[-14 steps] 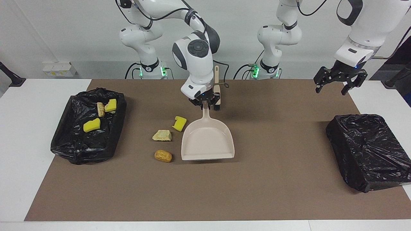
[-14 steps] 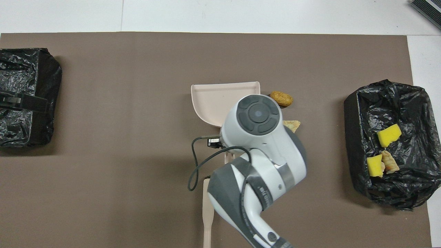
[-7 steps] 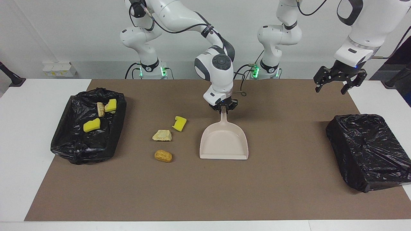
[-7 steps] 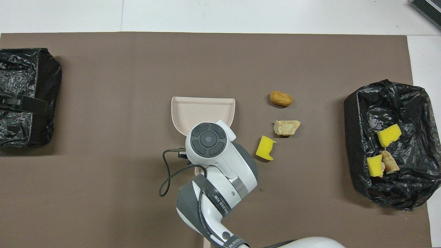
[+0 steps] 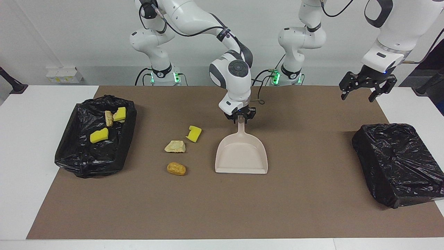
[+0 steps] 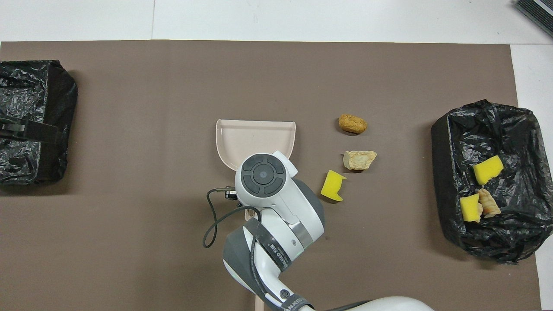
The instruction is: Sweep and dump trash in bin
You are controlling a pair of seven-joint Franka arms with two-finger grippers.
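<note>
The beige dustpan (image 5: 241, 156) lies flat on the brown mat, its mouth pointing away from the robots. My right gripper (image 5: 239, 118) is opening at the top of its handle; in the overhead view the wrist hides the gripper and part of the dustpan (image 6: 255, 136). Three trash bits lie beside the pan toward the right arm's end: a yellow sponge chunk (image 5: 194, 133), a tan lump (image 5: 175, 147) and a golden-brown roll (image 5: 176, 168). The open black-lined bin (image 5: 74, 159) holds two yellow chunks and a bread lump. My left gripper (image 5: 364, 91) waits open in the air.
A second black bag-covered bin (image 5: 399, 163) stands at the left arm's end of the mat, under my left gripper (image 6: 26, 129) in the overhead view. The end of the brush handle (image 6: 259, 305) shows near the robots, mostly hidden by the right arm.
My right gripper has carried the dustpan from right beside the trash bits toward the left arm's end, leaving a gap. In the last half second it has barely moved. The left arm is still.
</note>
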